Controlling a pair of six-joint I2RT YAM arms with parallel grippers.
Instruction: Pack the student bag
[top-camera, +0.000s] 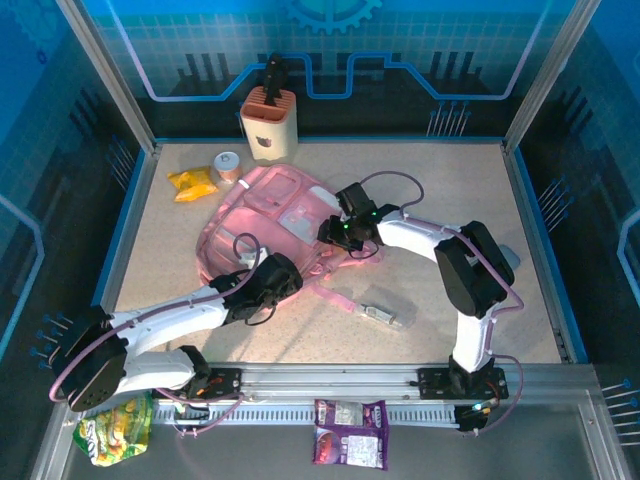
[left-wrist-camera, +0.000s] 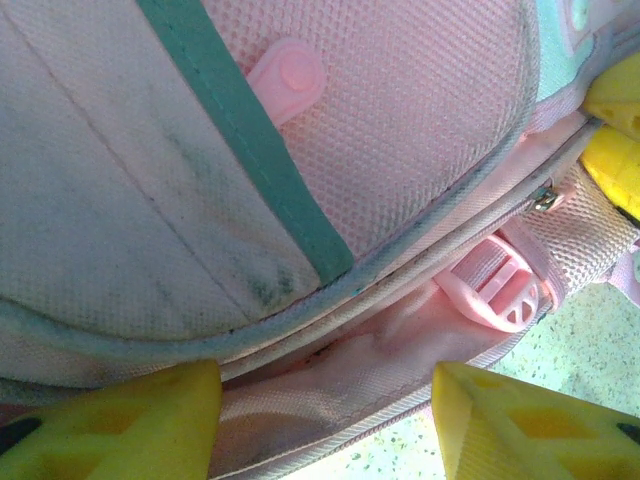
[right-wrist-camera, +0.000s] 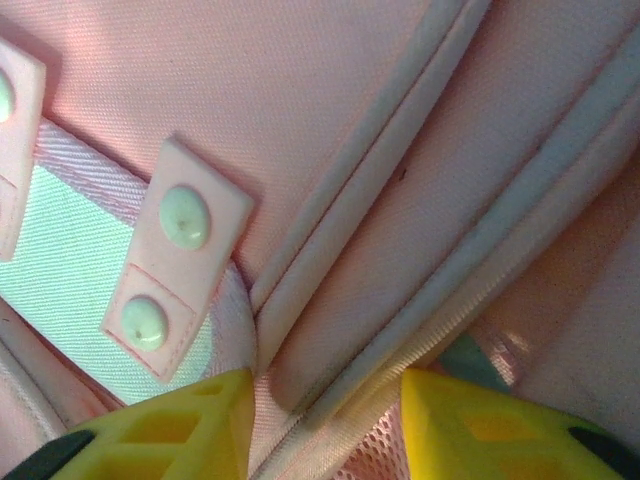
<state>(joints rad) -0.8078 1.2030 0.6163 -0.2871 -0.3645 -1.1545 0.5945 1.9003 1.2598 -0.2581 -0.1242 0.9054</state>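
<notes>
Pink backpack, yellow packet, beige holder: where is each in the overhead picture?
pink backpack (top-camera: 265, 205), overhead view, its upper fabric panel.
yellow packet (top-camera: 192, 183), overhead view, the packet's middle.
beige holder (top-camera: 269, 128), overhead view, its front wall.

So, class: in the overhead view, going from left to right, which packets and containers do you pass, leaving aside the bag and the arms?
green snack packet → yellow snack packet → small round tub → beige holder → purple packet
</notes>
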